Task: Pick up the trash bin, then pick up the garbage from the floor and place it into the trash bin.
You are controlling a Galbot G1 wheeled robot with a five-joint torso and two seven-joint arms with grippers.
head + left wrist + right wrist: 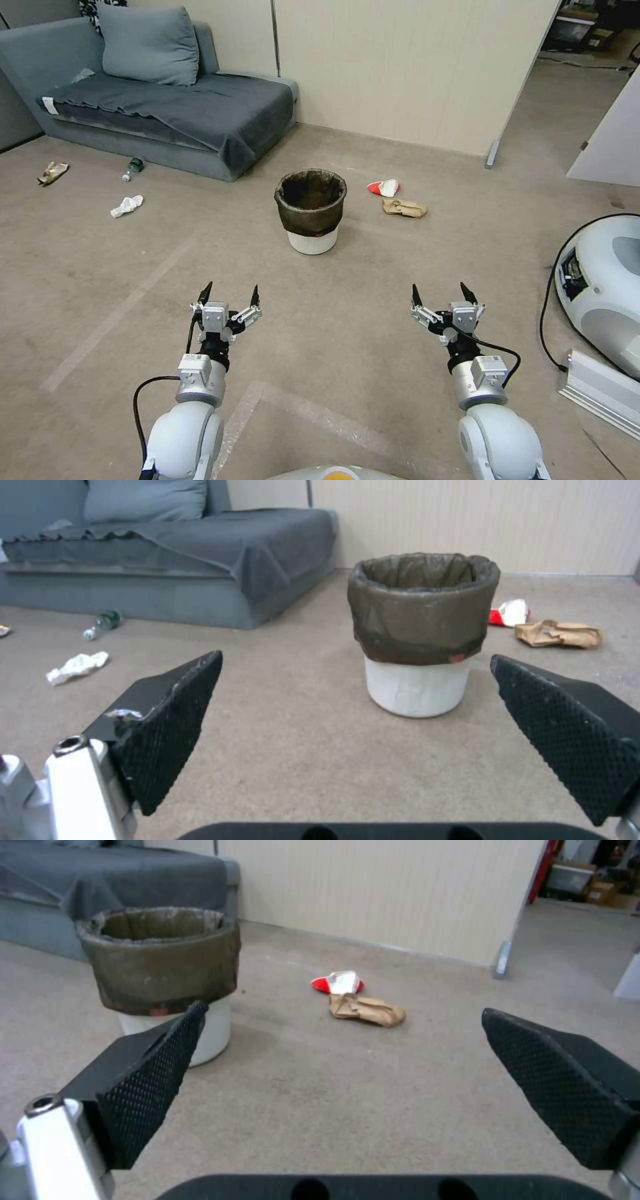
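Small round white plastic trash bin (pixel 311 212) with dark bag folded over rim is stood upright on beige carpet floor (pixel 347 320), untouched.

Left gripper (pixel 229 295) and right gripper (pixel 443 294) are held short of bin, fingers spread wide, nothing gripped; probably staged for approach.

Crumpled brown paper (pixel 404 208) and red-and-white wrapper (pixel 384 188) are seen just right of bin; white tissue (pixel 126 205) and green bottle (pixel 133 167) well left of bin.

Bin inside is seen over rim, dark bag lining it, but bottom is hidden behind rim, so contents can't be told.
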